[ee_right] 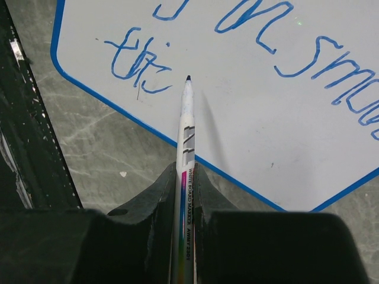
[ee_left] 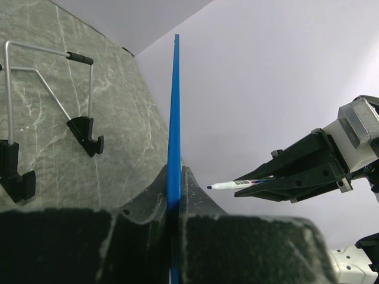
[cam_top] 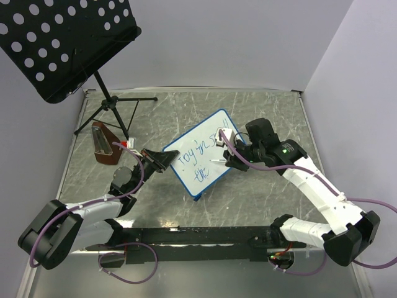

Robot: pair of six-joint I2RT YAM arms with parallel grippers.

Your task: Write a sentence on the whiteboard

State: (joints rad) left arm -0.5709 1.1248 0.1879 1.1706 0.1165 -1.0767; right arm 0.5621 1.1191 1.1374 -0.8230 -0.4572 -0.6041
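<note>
Item 1, whiteboard [cam_top: 201,152]: you have it at the middle of the surface, held roughly flat above it, face up. Your left fingers [ee_left: 148,198] are clamped on its blue frame at the 9 o'clock side, most likely to brace it against the push of writing.

Item 2, sentence [cam_top: 200,149]: blue script. The top line is written and the second line has only its first letters, so I judge it unfinished.

Item 3, marker [ee_right: 185,118]: your right fingers [ee_right: 148,207] are closed on its barrel. The tip points at 9 o'clock and sits just short of the board face, beside the last letter, ready for the next stroke.

Item 4, surface [cam_top: 260,198]: grey marbled top with a metal rim.

Item 5, music stand [cam_top: 62,43]: black and perforated, at 10 o'clock from the board.

Item 6, brown wedge [cam_top: 102,144]: at 9 o'clock.

Item 7, room: plain pale walls on the far and right sides.
</note>
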